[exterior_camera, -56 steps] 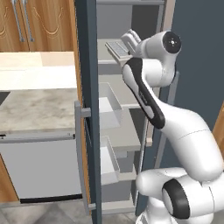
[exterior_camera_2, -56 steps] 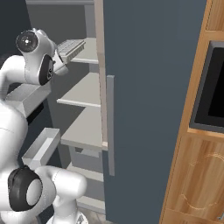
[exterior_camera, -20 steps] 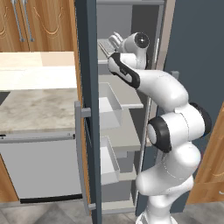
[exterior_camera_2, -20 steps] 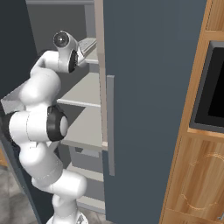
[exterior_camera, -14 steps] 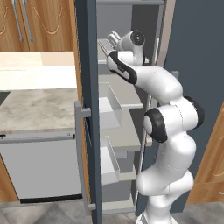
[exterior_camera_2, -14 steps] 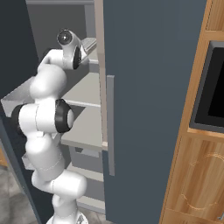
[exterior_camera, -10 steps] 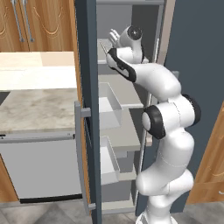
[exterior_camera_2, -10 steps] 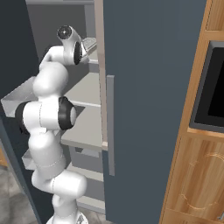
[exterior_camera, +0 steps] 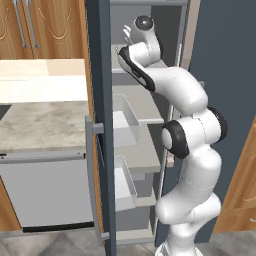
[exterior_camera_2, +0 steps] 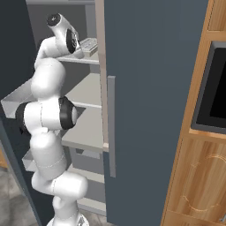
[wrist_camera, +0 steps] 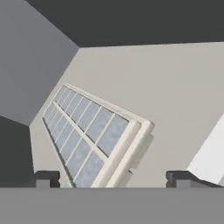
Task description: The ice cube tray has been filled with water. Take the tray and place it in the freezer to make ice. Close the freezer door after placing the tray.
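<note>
One ice cube tray (wrist_camera: 89,133) is lying flat on an upper shelf (wrist_camera: 175,96) inside the freezer (exterior_camera: 142,100), two rows of compartments showing. The jaws (wrist_camera: 113,177) are standing apart, hovering just clear of the tray's near end. One freezer door (exterior_camera: 100,125) is hanging open beside the bench (exterior_camera: 40,117). No writing is showing anywhere.

Pale grid-patterned ice cube tray (wrist_camera: 89,135)

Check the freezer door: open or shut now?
Open. The freezer door stands swung out, leaving the shelves and ice cube tray inside exposed.
</note>
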Available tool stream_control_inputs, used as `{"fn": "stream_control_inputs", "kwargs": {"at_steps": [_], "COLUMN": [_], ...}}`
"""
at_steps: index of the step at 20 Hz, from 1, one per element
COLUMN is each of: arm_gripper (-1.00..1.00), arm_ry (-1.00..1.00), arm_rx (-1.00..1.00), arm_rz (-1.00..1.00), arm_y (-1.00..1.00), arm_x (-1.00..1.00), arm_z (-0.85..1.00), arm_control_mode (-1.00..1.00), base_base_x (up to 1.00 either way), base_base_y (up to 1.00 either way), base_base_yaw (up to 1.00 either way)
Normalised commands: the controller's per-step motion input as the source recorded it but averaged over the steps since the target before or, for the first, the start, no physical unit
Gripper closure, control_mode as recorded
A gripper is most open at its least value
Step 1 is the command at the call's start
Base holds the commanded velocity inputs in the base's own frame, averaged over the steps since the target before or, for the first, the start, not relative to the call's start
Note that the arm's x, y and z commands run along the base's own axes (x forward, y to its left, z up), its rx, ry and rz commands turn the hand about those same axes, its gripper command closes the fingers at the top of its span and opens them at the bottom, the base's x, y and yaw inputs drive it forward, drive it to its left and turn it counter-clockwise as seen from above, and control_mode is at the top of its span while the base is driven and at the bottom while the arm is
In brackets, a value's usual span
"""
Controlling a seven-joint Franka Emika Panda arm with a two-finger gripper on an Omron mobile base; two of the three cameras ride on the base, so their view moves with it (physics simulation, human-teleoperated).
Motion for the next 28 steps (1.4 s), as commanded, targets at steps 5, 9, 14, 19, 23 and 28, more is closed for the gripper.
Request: {"fn": "stream_control_inputs", "kwargs": {"at_steps": [5, 9, 14, 19, 23, 28], "arm_gripper": [-1.00, -1.00, -1.00, -1.00, -1.00, -1.00], "arm_ry": [-0.16, -0.20, -0.15, -0.17, -0.12, -0.06], "arm_rx": [0.00, 0.00, 0.01, 0.02, 0.00, 0.00], "arm_rz": [-0.07, -0.05, -0.03, 0.01, 0.04, 0.00], "arm_y": [-0.21, -0.60, -0.78, -0.41, 0.00, 0.00], "arm_x": [-0.73, -1.00, -1.00, -1.00, -0.77, -0.66], "arm_z": [-0.35, -0.46, -0.22, 0.02, 0.18, 0.20], "arm_control_mode": [-1.00, -1.00, -1.00, -1.00, -1.00, -1.00], "base_base_x": [0.00, 0.00, 0.00, 0.00, 0.00, 0.00], "base_base_y": [0.00, 0.00, 0.00, 0.00, 0.00, 0.00], "base_base_yaw": [0.00, 0.00, 0.00, 0.00, 0.00, 0.00]}}
